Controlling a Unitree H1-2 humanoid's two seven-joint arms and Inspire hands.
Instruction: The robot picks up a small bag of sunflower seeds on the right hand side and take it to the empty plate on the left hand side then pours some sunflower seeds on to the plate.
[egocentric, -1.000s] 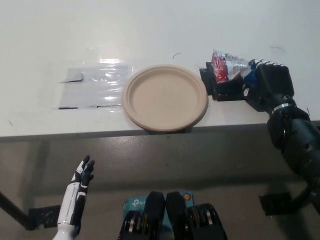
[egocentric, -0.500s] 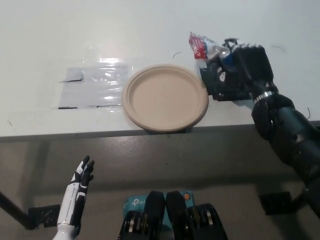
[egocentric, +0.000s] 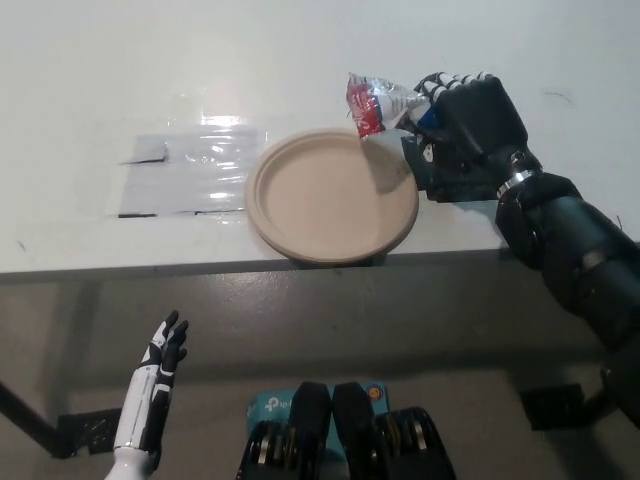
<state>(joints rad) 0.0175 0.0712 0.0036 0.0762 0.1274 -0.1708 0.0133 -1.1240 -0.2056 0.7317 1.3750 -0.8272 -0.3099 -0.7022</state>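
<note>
White table top (egocentric: 150, 60) seen filling upper half of view, front edge running across at mid-height. Clear glossy plastic sheet (egocentric: 190, 172) laid flat on table at about 9 o'clock from centre, glare caught along top edge; small dark marks noted at sheet's left corners. Grey floor (egocentric: 330, 320) seen below table edge. Teal box with white lettering (egocentric: 268, 408) found at 6 o'clock, partly hidden. Black bracket-like base (egocentric: 550, 405) seen at 4 o'clock on floor; similar dark piece (egocentric: 88, 432) at 7 o'clock.
</note>
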